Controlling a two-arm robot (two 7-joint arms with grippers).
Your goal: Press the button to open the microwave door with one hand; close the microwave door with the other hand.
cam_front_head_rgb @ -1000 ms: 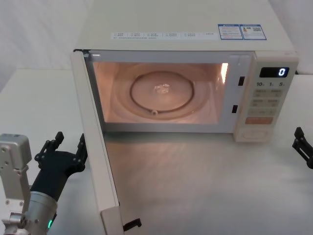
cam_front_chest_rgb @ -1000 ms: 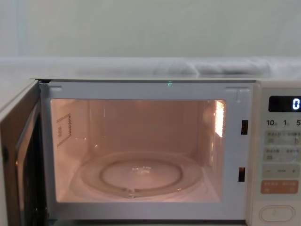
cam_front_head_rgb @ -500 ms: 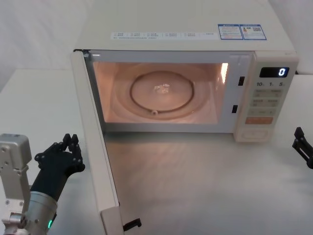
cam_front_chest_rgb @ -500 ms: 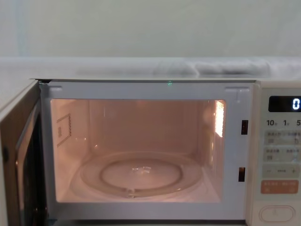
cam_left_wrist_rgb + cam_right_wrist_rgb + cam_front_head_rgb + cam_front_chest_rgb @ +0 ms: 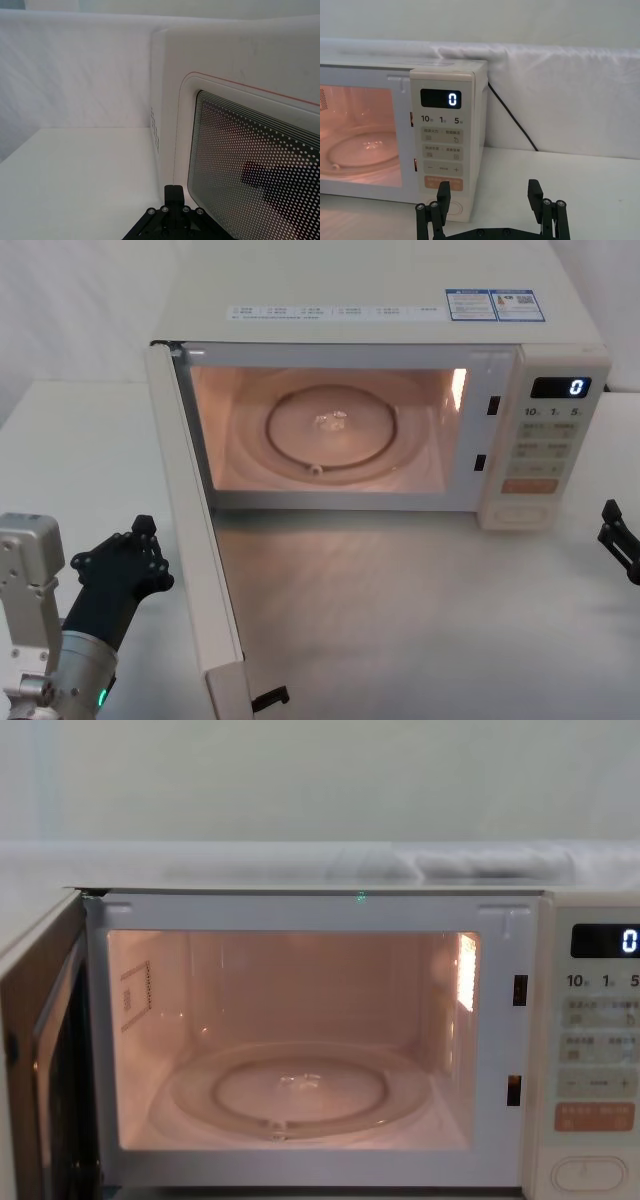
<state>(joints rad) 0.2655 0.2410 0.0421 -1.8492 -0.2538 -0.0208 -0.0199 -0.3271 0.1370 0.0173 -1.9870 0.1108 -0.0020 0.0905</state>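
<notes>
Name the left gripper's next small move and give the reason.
Probably push rightward onto the microwave door's outer face. The door stands wide open, and the left gripper, fingers shut, sits just outside it, not clearly touching. The right gripper waits open, right of the microwave.

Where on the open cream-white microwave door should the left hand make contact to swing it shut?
On the outer face of the cream-white microwave door, near its free edge, far from the hinge, coming from the robot's left. The door stands swung fully open, edge-on, and shows no handle, so a flat push suits better than a grip. The black left hand sits shut beside that face.
</notes>
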